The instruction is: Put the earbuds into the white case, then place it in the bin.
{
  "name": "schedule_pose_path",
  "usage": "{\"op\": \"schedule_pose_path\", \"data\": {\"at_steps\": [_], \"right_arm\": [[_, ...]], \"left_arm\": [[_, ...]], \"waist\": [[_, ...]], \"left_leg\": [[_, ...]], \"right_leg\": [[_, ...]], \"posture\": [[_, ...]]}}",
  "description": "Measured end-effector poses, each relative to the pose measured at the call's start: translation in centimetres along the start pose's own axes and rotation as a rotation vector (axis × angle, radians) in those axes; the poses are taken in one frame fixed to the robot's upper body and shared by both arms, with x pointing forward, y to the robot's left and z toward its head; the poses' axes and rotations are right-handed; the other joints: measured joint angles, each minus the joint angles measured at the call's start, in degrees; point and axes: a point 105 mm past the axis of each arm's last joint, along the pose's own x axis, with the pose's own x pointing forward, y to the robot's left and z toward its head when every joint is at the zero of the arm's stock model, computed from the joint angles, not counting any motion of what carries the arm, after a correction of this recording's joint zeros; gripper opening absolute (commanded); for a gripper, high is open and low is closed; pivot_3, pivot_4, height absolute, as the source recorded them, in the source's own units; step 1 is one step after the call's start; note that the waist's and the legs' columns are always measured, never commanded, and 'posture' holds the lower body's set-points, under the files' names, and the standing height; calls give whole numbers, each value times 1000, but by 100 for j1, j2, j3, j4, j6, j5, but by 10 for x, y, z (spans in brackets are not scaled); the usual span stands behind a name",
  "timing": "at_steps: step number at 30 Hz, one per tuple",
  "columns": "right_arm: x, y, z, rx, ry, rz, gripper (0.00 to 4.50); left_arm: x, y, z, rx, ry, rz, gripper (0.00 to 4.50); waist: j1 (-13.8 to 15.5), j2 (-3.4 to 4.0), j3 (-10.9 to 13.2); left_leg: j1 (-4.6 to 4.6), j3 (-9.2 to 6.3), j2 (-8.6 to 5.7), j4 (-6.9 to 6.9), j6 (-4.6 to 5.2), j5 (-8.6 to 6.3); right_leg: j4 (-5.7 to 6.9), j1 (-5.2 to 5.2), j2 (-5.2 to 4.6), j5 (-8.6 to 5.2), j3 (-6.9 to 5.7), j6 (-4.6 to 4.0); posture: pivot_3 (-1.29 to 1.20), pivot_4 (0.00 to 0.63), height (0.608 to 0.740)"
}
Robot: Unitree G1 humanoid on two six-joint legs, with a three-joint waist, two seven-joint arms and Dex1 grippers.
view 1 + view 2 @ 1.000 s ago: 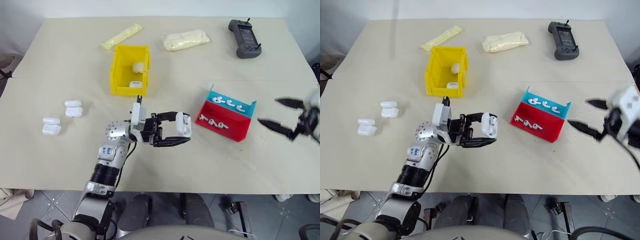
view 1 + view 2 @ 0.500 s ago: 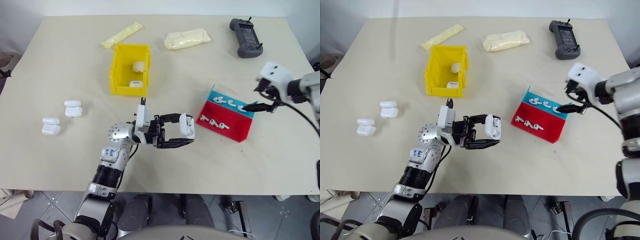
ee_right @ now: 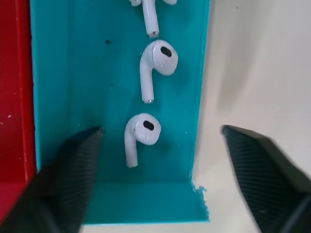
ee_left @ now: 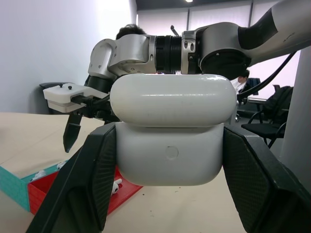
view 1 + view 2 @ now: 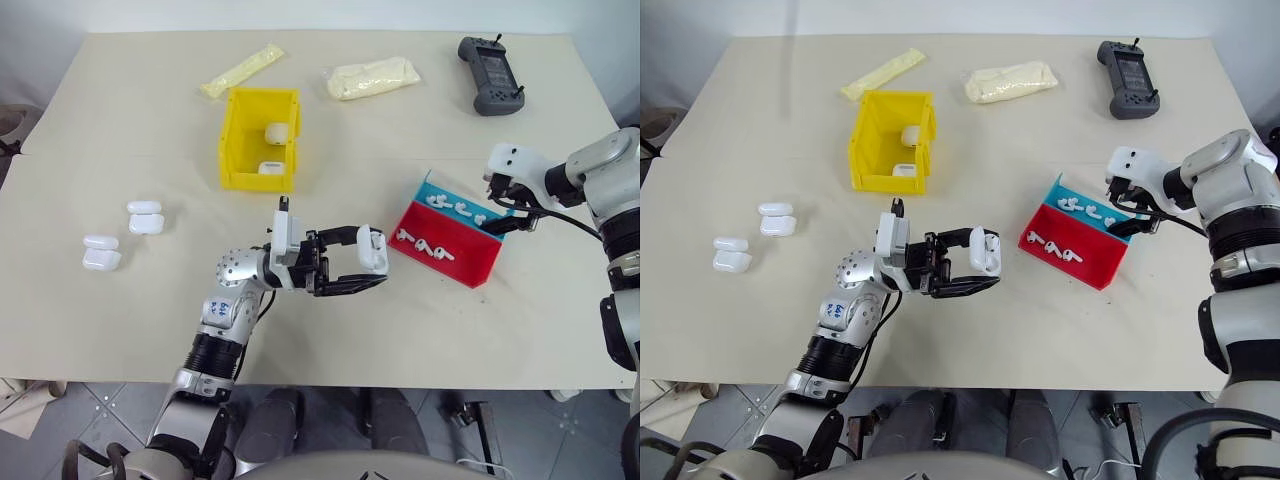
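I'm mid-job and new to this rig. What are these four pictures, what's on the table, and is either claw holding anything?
Two pictures come from the robot's head, looking down on the table; the other two come from cameras on its wrists. The left claw is shut on a white case, seen close up in the left wrist view. The right claw is open over the blue half of the red-and-blue tray, with earbuds just ahead of its fingers; it holds nothing. Also on the table: the yellow bin with two cases inside, two spare cases on the robot's left, two pale packets and a black controller.
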Motion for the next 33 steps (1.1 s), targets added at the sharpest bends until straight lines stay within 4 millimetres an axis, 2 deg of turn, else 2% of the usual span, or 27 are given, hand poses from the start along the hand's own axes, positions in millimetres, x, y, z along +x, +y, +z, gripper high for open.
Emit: {"op": "schedule_pose_path", "data": {"at_steps": [1,13,16,18,26,31,33], "right_arm": [[1,0,1,-3,-2,3,2579],[1,2,0,-4,5,18,2579],[1,2,-1,-4,9,22,2019],[1,2,-1,-4,10,25,1463],[2,2,0,-2,5,16,1463],[3,2,2,0,-2,19,499],[3,1,3,1,-8,9,499]], "left_arm": [[0,0,0,2,0,2,2808],[0,1,1,15,-4,7,2808],[0,1,1,17,-4,8,2808],[0,1,1,17,-3,10,2808],[-1,2,1,18,1,18,2808],[-1,2,1,18,2,19,2808],[-1,2,1,19,2,19,2808]], "waist": [[-2,0,0],[0,0,0],[2,0,0],[1,0,0],[-1,0,0],[-6,0,0],[-6,0,0]], "left_leg": [[0,0,0,0,0,0],[0,0,0,2,0,0],[0,0,0,2,0,0],[0,0,0,3,0,0],[1,0,0,4,0,0],[2,0,0,4,0,0],[2,0,0,4,0,0]], "right_leg": [[0,0,0,0,1,0],[3,0,0,0,0,0],[3,1,0,0,0,0],[4,1,0,0,0,0],[8,1,0,0,0,0],[8,1,0,0,1,0],[8,0,0,0,1,0]], "posture": [[0,150,740],[0,150,740],[0,150,740],[0,150,740],[0,150,740],[0,150,740],[0,150,740]]}}
